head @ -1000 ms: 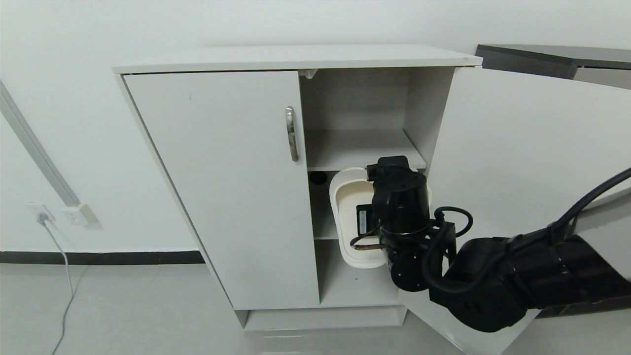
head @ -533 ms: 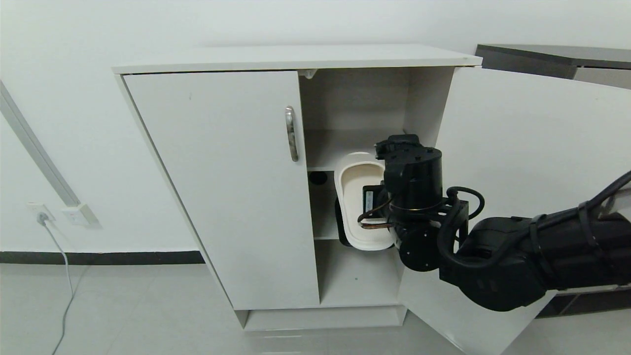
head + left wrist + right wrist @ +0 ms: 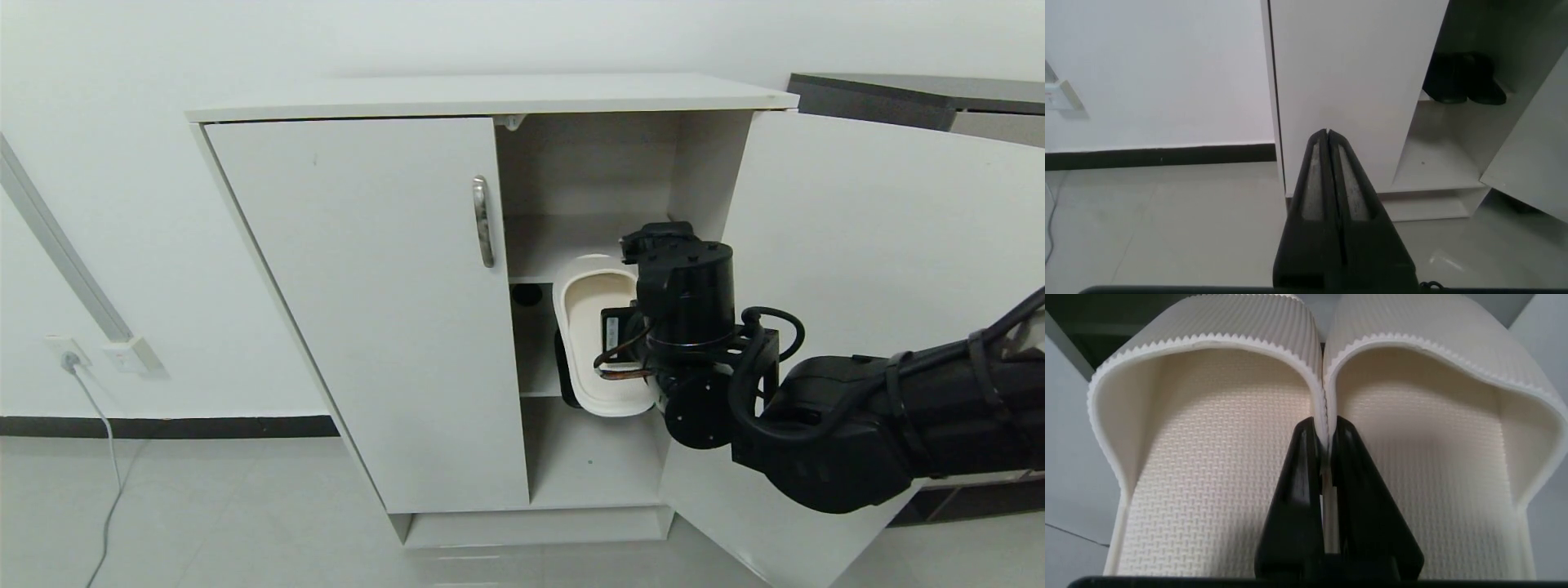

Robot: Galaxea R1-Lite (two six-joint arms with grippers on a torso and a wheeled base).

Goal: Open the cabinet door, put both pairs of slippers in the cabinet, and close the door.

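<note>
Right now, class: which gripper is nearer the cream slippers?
Right. The right gripper is shut on the cream slippers by their inner edges, at the cabinet's open side. The left gripper sits shut out in front of the cabinet, apart from them.

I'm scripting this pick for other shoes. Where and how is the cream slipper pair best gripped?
I'd pinch the cream slippers by their two touching inner walls, so one grip holds both. Come from the open heel end, toes away, as the right gripper does now.
</note>
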